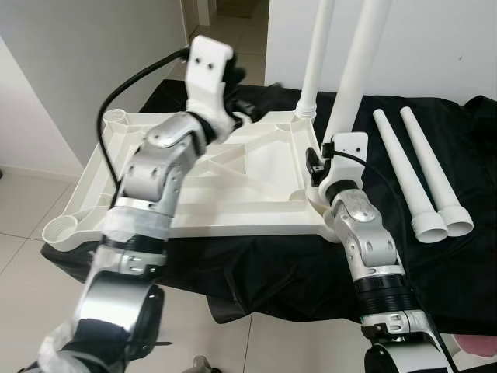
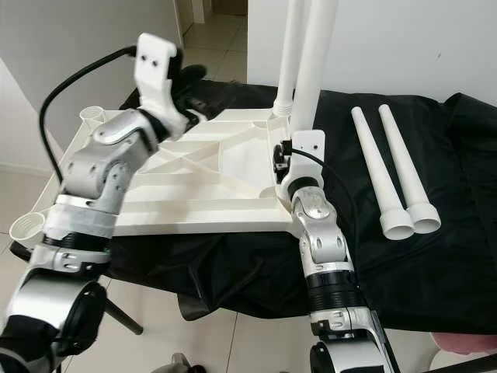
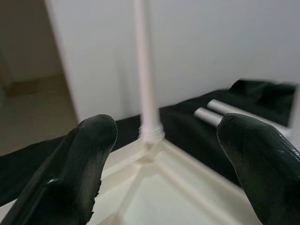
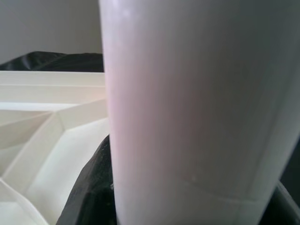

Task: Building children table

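A white table top lies upside down on a black cloth. One white leg stands upright in the far right corner socket. A second leg stands at the near right corner, and my right gripper is shut around its base. In the right wrist view that leg is pressed close against a black finger. My left gripper hovers open over the far side of the table top, holding nothing. Between its fingers the left wrist view looks toward the far leg.
Two loose white legs lie side by side on the cloth to the right. Empty leg sockets sit at the left corners. A white wall stands to the left, tiled floor below it.
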Robot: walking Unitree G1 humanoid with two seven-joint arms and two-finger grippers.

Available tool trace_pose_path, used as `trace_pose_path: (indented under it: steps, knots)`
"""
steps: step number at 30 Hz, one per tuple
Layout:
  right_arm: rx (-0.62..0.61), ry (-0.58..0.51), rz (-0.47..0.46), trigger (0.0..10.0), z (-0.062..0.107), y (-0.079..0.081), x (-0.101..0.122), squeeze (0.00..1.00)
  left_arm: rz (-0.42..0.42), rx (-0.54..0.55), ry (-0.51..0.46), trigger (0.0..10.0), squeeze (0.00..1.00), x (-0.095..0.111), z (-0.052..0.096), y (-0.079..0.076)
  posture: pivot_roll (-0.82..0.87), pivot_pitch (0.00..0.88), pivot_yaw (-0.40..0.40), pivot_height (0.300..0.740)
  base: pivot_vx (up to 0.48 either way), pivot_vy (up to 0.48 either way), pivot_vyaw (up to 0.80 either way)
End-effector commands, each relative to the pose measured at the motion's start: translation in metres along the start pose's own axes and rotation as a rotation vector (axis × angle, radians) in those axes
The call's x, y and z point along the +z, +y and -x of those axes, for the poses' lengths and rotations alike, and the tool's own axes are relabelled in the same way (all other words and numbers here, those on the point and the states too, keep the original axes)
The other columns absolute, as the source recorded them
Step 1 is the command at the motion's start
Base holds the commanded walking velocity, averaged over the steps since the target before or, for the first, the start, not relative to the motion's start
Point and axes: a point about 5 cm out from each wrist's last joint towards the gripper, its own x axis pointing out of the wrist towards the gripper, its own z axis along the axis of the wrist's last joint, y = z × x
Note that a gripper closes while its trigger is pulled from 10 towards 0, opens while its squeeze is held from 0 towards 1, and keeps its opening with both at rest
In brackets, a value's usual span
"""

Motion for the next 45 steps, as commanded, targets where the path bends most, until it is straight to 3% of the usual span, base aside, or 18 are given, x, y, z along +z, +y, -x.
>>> trace_pose_path:
  steps: [1, 3, 14, 17, 23, 26, 31, 34, 36, 38, 41, 43, 45]
  knots:
    - [-0.012, -0.041, 0.001, 10.0, 0.002, -0.002, 0.007, 0.00, -0.038, 0.040, 0.052, 10.0, 0.00, -0.013, 0.005, 0.006, -0.06, 0.057, 0.042, 0.740, 0.000, 0.000, 0.00]
    - [-0.023, -0.040, 0.000, 10.0, 0.004, -0.005, 0.005, 0.00, -0.073, 0.062, 0.113, 10.0, 0.00, -0.027, 0.013, 0.012, -0.05, 0.059, 0.041, 0.740, 0.000, 0.000, 0.00]
    - [-0.047, -0.052, -0.001, 10.0, 0.009, -0.010, 0.004, 0.00, -0.120, 0.072, 0.226, 10.0, 0.00, -0.057, 0.033, 0.016, -0.06, 0.061, 0.046, 0.740, 0.000, 0.000, 0.00]
    - [-0.055, -0.049, 0.003, 10.0, 0.012, -0.013, 0.002, 0.00, -0.133, 0.118, 0.302, 10.0, 0.00, -0.074, 0.049, 0.030, -0.07, 0.064, 0.052, 0.740, 0.000, 0.000, 0.00]
    - [-0.058, -0.048, 0.004, 10.0, 0.013, -0.013, 0.001, 0.00, -0.132, 0.132, 0.338, 10.0, 0.00, -0.083, 0.059, 0.034, -0.07, 0.064, 0.053, 0.740, 0.000, 0.000, 0.00]
    - [-0.064, -0.049, 0.003, 10.0, 0.015, -0.015, 0.000, 0.00, -0.101, 0.108, 0.377, 10.0, 0.00, -0.094, 0.070, 0.027, -0.07, 0.059, 0.047, 0.740, 0.000, 0.000, 0.00]
    - [-0.064, -0.048, 0.003, 10.0, 0.017, -0.014, -0.001, 0.00, -0.089, 0.072, 0.398, 10.0, 0.00, -0.099, 0.076, 0.021, -0.06, 0.052, 0.044, 0.740, 0.000, 0.000, 0.00]
    - [-0.065, -0.044, 0.003, 10.0, 0.019, -0.014, -0.004, 0.00, -0.082, -0.074, 0.431, 10.0, 0.00, -0.107, 0.092, 0.000, -0.06, 0.038, 0.037, 0.740, 0.000, 0.000, 0.00]
    - [-0.065, -0.044, 0.003, 10.0, 0.019, -0.014, -0.004, 0.00, -0.082, -0.074, 0.431, 10.0, 0.00, -0.107, 0.092, 0.000, -0.06, 0.038, 0.037, 0.740, 0.000, 0.000, 0.00]
    - [-0.069, -0.042, 0.001, 10.0, 0.020, -0.016, -0.005, 0.00, -0.037, -0.204, 0.449, 10.0, 0.00, -0.109, 0.108, -0.014, -0.06, 0.029, 0.035, 0.740, 0.000, 0.000, 0.00]
    - [-0.071, -0.043, 0.000, 10.0, 0.021, -0.016, -0.005, 0.00, -0.019, -0.237, 0.451, 10.0, 0.00, -0.109, 0.112, -0.018, -0.06, 0.026, 0.035, 0.740, 0.000, 0.000, 0.00]
    - [-0.077, -0.047, -0.005, 10.0, 0.022, -0.017, -0.006, 0.00, 0.080, -0.334, 0.407, 10.0, 0.00, -0.102, 0.119, -0.034, -0.06, 0.019, 0.033, 0.740, 0.000, 0.000, 0.00]
    - [-0.079, -0.048, -0.007, 10.0, 0.023, -0.017, -0.006, 0.00, 0.113, -0.364, 0.392, 10.0, 0.00, -0.099, 0.121, -0.039, -0.06, 0.019, 0.033, 0.740, 0.000, 0.000, 0.00]
